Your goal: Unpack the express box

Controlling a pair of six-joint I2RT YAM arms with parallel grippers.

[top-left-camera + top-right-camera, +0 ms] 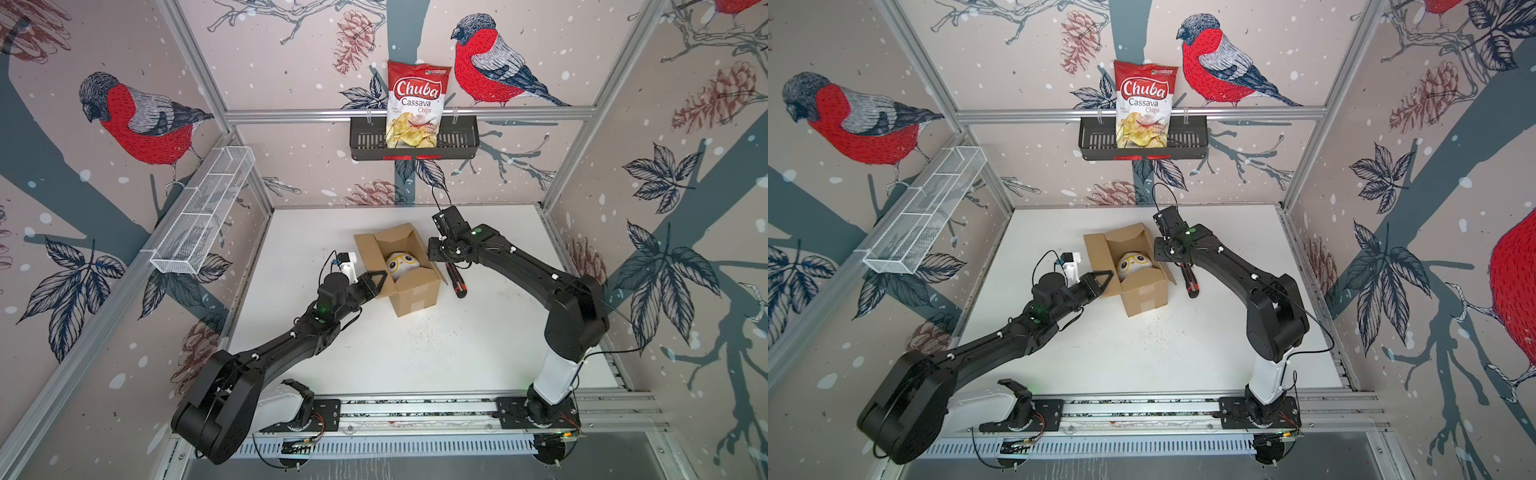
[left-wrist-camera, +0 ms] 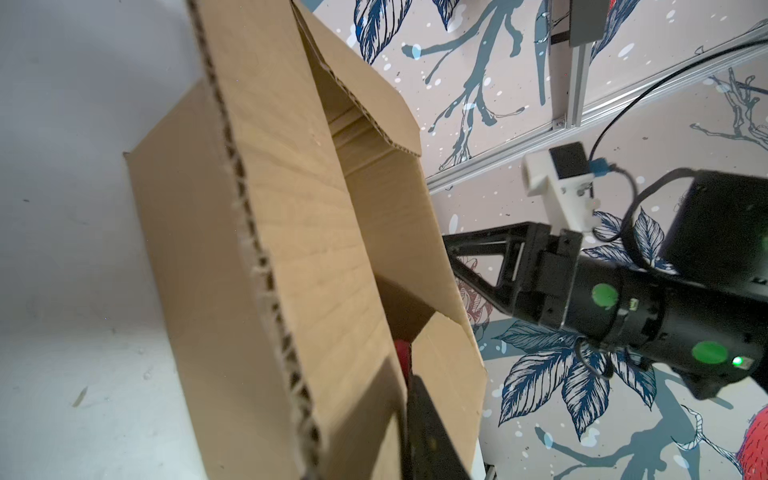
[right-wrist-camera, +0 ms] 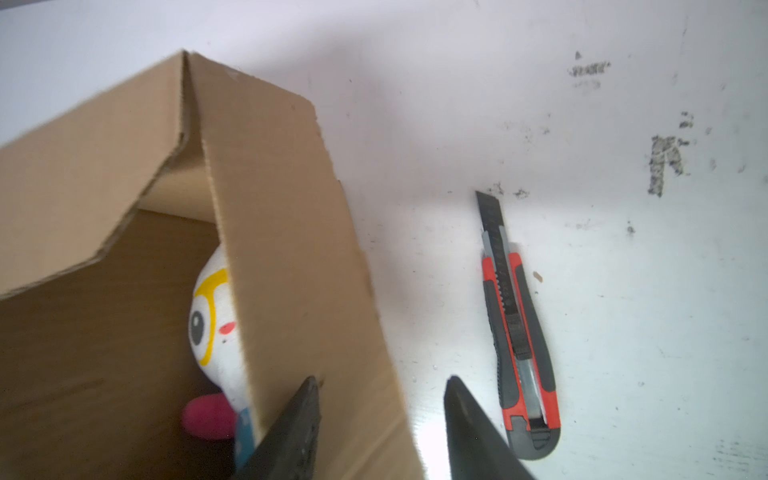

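— Midway between the counter's [image 1: 415, 361] side edges, nearer its back edge than its front, sits the express box [image 1: 417, 297], upright, top flaps thrown open!

— And look inside: a white plush toy [image 1: 401, 266] with yellow-rimmed glasses, face up, down in the box.

— Now the left gripper [image 1: 376, 279] reaches in from the counter's left side. In both top views one black finger lies over the box's left flap.

— Pinching it?

— I can't tell. The left wrist view shows a single finger [image 2: 424, 436] beside the cardboard, and its partner is out of sight.

— Over to the right gripper [image 3: 380, 382], then.

— Partly open, pointing down at the right flap! One finger [image 3: 299, 424] is on the toy's side of the flap. The other is outside, with bare counter showing between it and the cardboard. It straddles the flap, no squeeze.

— What's that lying next to it?

— A red-and-grey utility knife [image 3: 515, 332], blade out, flat on the counter just beside the box, on the side toward the right edge.

— And up on the back wall?

— A bag of cassava chips [image 1: 415, 104] standing in a black basket [image 1: 365, 143], well apart from both arms.
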